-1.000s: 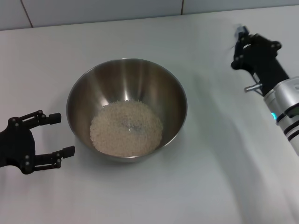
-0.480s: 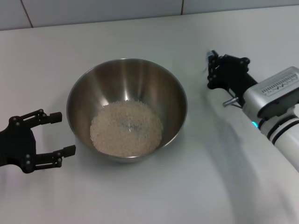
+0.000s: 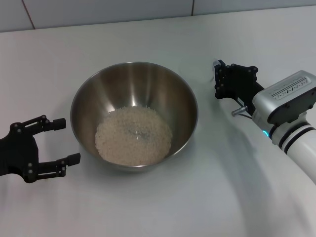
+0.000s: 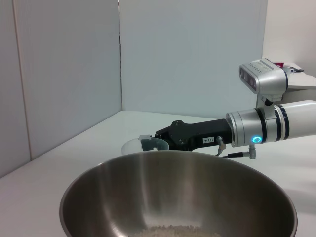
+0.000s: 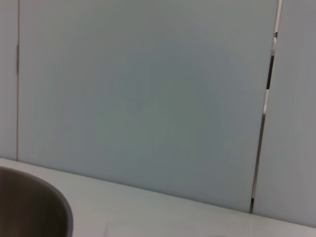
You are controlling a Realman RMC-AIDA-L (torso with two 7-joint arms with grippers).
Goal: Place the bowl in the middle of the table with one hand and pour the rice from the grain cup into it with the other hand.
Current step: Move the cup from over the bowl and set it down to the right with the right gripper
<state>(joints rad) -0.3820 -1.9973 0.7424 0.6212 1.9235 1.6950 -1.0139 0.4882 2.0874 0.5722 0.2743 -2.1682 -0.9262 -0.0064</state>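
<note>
The steel bowl (image 3: 83,101) stands in the middle of the white table (image 3: 163,212), with a pale heap of rice (image 3: 133,136) in its bottom. My right gripper (image 3: 218,79) is just right of the bowl's rim, shut on the clear grain cup (image 3: 217,64). In the left wrist view the cup (image 4: 138,146) lies tipped on its side at the end of the right gripper (image 4: 163,143), just beyond the bowl's far rim (image 4: 177,192), and no rice shows in it. My left gripper (image 3: 68,141) is open and empty, above the table left of the bowl.
A tiled wall (image 3: 98,12) runs along the table's far edge. White panels (image 4: 187,54) stand behind the table. Bare tabletop lies in front of the bowl and to its right. The right wrist view shows only the bowl's edge (image 5: 29,207), the tabletop and the panels.
My right arm has swung left from the far right of the table to the bowl's right rim, carrying the cup. The left gripper, bowl and rice have not moved.
</note>
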